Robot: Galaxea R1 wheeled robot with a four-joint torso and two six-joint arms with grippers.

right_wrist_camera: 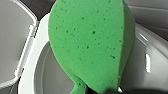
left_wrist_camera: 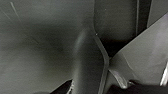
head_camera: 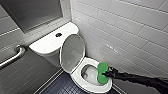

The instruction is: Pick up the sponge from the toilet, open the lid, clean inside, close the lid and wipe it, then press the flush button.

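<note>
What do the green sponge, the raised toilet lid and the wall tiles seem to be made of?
The sponge: soft foam, matte, dotted with small pores. The lid: probably hard plastic, smooth, thin with a moulded rim. The wall tiles: likely glazed ceramic, glossy, with light reflections and grout lines.

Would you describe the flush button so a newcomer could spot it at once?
Find the white toilet in the tiled corner, its lid raised. On the flat tank top behind the lid sits the flush button, the only small dark round spot there.
</note>
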